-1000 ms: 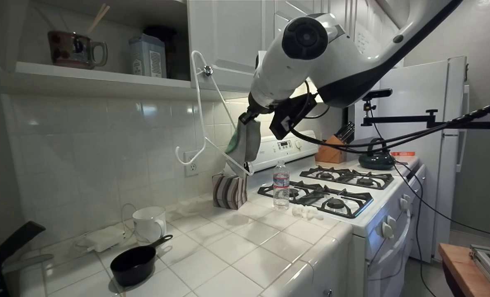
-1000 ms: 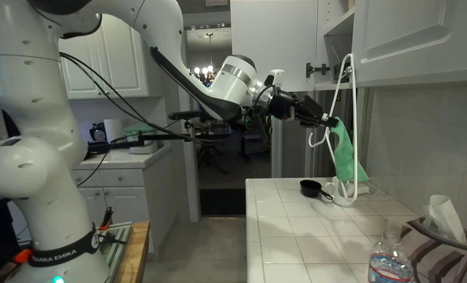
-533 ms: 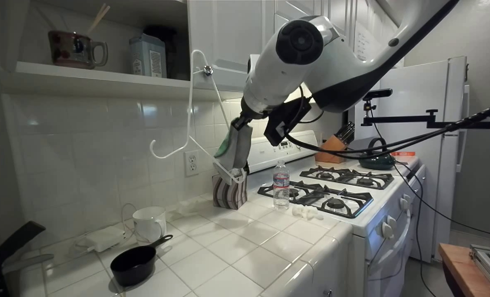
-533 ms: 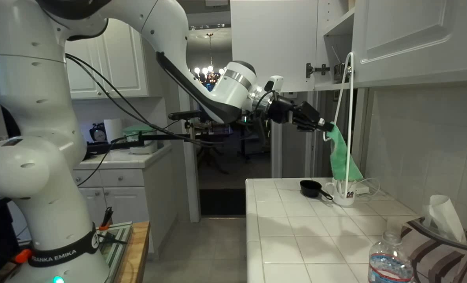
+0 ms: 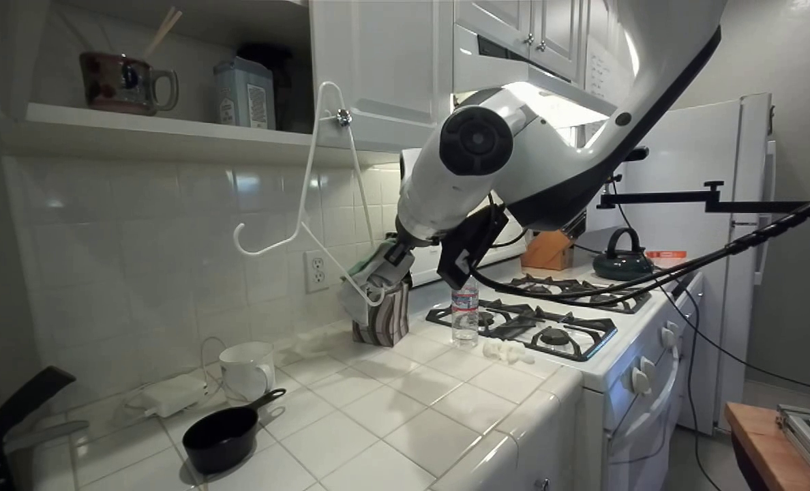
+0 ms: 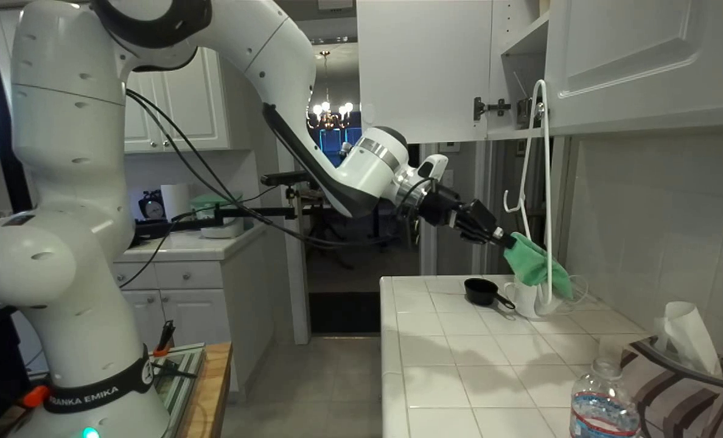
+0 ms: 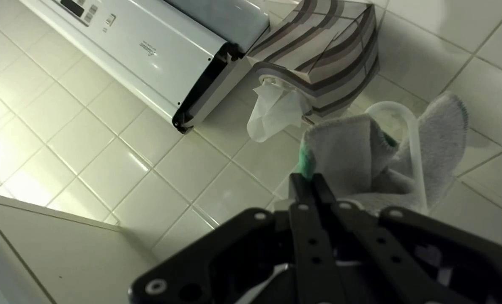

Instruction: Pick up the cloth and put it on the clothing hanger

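1. Okay, cloth [image 6: 529, 258]: held above the tiled counter [image 5: 384, 402], at the low end of the hanger [image 6: 547, 182]. Green side in an exterior view, mostly grey-white in the wrist view.
2. Gripper [image 7: 310, 182]: clamped on the cloth, fingertips pressed close at its edge.
3. Hanger again: thin, white, hung sideways from a cabinet knob [image 5: 343, 117], hook curving out to one side. A bar crosses in front of the cloth in both exterior views; wrist view has its rounded corner poking out, one side over the fabric, the other dropping out of sight behind it. Can't tell if the cloth's weight bears on it.
4. Arm [image 6: 364, 173]: reaching over the counter, fingers slanting down.
5. Tissue box [image 7: 318, 55]: striped, tissue [image 7: 276, 112] sticking out, partly hidden behind the cloth in an exterior view.
6. Bottle [image 5: 465, 317]: clear, upright, near the stove [image 5: 640, 324].
7. White mug [image 5: 243, 372], small black pan [image 5: 219, 443]: both on the counter, pan's handle end right by the mug.
8. Farther off: knife block [image 5: 547, 251], dark green kettle [image 5: 622, 266], brown mug [image 5: 115, 85] up on a shelf [image 5: 187, 128].
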You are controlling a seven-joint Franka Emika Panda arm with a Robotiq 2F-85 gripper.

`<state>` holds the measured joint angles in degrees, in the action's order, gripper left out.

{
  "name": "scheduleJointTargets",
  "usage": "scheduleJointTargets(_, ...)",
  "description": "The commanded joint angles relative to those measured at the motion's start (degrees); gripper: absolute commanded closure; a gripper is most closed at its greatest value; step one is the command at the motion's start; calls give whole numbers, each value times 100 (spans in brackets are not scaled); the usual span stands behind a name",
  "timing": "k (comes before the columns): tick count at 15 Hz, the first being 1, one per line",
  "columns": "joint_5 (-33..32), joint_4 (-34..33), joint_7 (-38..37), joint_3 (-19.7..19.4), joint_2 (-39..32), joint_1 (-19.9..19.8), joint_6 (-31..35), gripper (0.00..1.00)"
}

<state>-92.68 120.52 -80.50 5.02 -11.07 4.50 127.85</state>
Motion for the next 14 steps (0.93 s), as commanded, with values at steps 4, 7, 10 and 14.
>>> scheduleJointTargets(4, 247, -131, 36, 80, -543, 29, 2, 99)
scheduleJointTargets(7, 405, -181, 73, 142, -879, 22, 132, 99)
scheduleJointTargets(10, 537, -170, 151, 241, -1088, 59, 376, 63)
scheduleJointTargets(14, -9, 177, 244, 431, -826, 198, 1123, 35)
